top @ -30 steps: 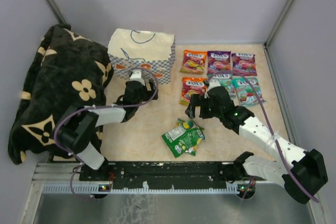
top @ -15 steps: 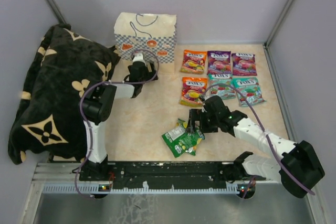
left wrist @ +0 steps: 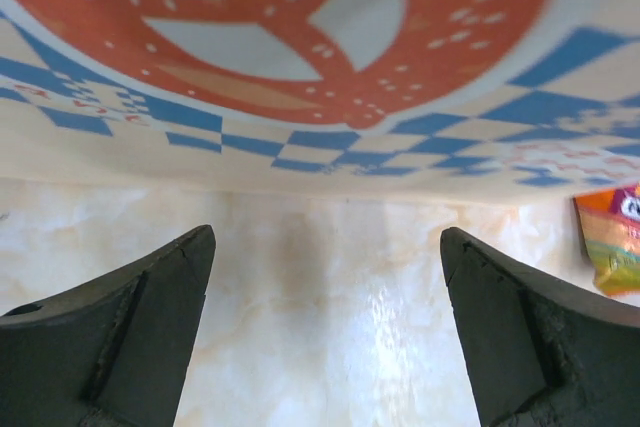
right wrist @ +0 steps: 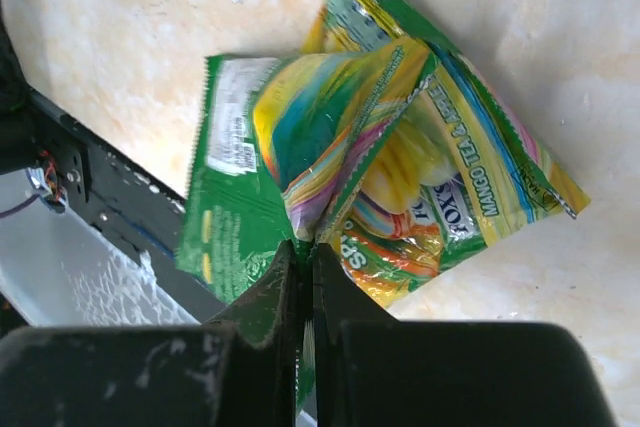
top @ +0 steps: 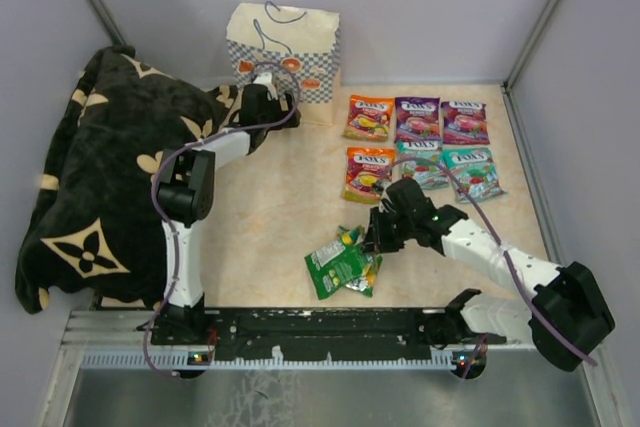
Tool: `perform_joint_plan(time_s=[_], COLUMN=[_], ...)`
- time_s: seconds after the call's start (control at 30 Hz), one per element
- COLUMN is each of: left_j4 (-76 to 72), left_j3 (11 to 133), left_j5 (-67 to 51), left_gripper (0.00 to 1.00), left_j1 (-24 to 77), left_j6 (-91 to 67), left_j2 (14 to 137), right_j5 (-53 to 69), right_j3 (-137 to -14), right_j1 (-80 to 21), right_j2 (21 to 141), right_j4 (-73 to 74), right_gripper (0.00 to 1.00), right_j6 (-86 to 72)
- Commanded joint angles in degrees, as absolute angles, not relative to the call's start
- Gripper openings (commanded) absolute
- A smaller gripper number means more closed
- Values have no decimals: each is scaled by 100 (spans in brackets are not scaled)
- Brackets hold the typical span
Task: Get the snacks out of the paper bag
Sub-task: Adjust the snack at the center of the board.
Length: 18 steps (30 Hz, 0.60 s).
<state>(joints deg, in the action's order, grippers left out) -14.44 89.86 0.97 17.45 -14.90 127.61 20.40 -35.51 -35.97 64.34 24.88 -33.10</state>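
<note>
Right wrist view, nearest the arm bases: the right gripper (right wrist: 300, 259) has its fingers pressed together on what looks like the edge of the green packets (right wrist: 330, 157), a small overlapping heap of them lying on the table (right wrist: 120, 37). From overhead the same heap (top: 342, 265) sits close to the bases, with the right gripper (top: 378, 238) at its far right corner. These are thin, glossy film pouches, so I'd judge them light, floppy and slippery. A pinch on a sealed edge or corner should hold better than one on the puffed middle, and lifting one may drag its neighbours along. Further back on the right, six packets (top: 417, 119) lie flat in two tidy rows, already out. Left of them, at the far edge, the bag (top: 285, 42) stands upright with its string handles on top. The left gripper (top: 262, 97) is just in front of its lower face, next to the blanket (top: 90, 167). On the left wrist view its jaws are spread wide and hold nothing, the left gripper (left wrist: 325, 277) aimed at the checkered band of the bag (left wrist: 320, 97), with an orange packet (left wrist: 612, 237) at the right edge. Whether anything remains inside, I cannot tell. Light paper like that will likely tip or crease, so steady it by the rim.
</note>
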Motion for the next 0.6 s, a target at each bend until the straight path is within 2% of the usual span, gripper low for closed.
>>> perform_joint_plan(time_s=[0.0, 0.17, 0.27, 0.43, 0.57], left_j4=[-718, 742, 965, 1167, 1281], left_j3=[8751, 8314, 7565, 6826, 6510], left_j5=[-379, -729, -1025, -418, 93], left_gripper=[99, 99, 99, 99, 99], left_j1=[1634, 1120, 558, -316, -835], left_j6=[-1188, -2083, -2712, -2941, -3034], left_j2=[11760, 10433, 9290, 8011, 7333], right_j5=[1749, 622, -466, -2505, -4554], right_j3=[-4683, -6199, -7451, -9269, -9859], right_j1=[-3888, -4545, -4936, -5478, -6351], right_j2=[6217, 7272, 8374, 10004, 11185], right_j4=[2657, 2597, 2703, 2743, 2520], right_gripper=[0, 0, 0, 0, 0], right_j6=[-3077, -2377, -1701, -285, 976])
